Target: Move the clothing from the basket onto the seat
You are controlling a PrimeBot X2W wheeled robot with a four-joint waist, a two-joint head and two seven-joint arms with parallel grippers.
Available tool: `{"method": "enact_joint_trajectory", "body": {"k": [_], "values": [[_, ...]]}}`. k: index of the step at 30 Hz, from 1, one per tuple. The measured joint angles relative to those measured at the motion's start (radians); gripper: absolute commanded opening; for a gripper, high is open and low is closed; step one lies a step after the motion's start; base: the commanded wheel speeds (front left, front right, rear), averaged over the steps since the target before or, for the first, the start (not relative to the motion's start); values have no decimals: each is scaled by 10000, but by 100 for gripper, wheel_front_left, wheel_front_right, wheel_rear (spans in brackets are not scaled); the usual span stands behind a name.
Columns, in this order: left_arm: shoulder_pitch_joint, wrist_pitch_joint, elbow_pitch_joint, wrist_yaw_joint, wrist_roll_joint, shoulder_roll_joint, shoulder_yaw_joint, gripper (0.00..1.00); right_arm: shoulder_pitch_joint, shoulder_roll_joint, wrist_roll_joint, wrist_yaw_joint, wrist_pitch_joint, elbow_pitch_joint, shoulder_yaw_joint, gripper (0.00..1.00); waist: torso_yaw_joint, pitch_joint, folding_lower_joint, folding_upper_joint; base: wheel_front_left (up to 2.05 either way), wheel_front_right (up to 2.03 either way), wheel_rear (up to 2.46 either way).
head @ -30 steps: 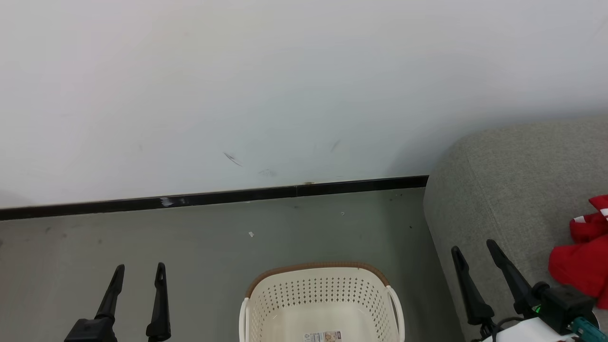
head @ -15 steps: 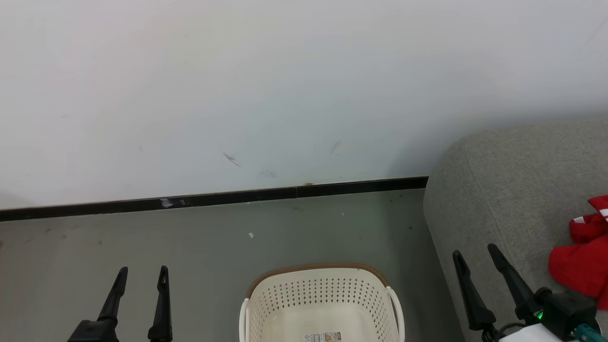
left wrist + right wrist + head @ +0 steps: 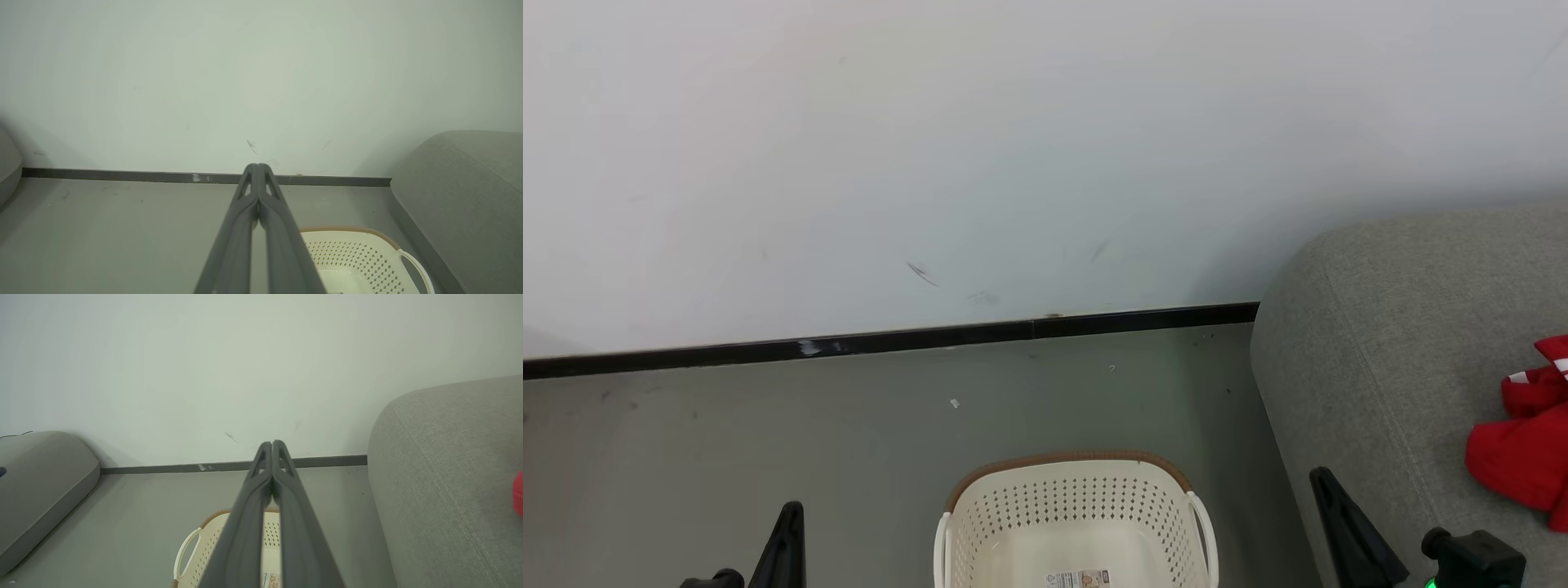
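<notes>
From the head, the left tool (image 3: 791,514) and right tool (image 3: 1321,482) sit lower than a moment ago, when both were open; the red clothes (image 3: 1515,457) lie on the sofa seat (image 3: 1405,327); the basket (image 3: 1066,456) looks empty where it shows. At the left wrist, the fingers are pressed together, holding nothing. At the right wrist it is the same; the job looks done.

I face a white wall (image 3: 1013,122) with dark scuff marks (image 3: 921,273). A black baseboard (image 3: 931,336) runs along its foot and meets the grey floor (image 3: 849,425). One white speck (image 3: 954,403) lies on the floor. At the left of my right wrist view, a grey padded cushion (image 3: 41,477) sits near the wall.
</notes>
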Motion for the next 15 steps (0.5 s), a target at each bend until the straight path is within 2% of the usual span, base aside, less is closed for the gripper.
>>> {"method": "enact_joint_trajectory", "body": {"k": [11, 15], "values": [[-13, 362, 31, -288, -1749, -31, 163, 0, 153, 0, 1918, 0, 38, -88, 36, 0, -2, 41, 5, 0, 0, 0, 0], [-27, 506, 67, -351, -2253, -52, 261, 0, 104, 0, 2658, 0, 186, -15, -56, 0, 2, 44, 22, 0, 0, 0, 0]]}}
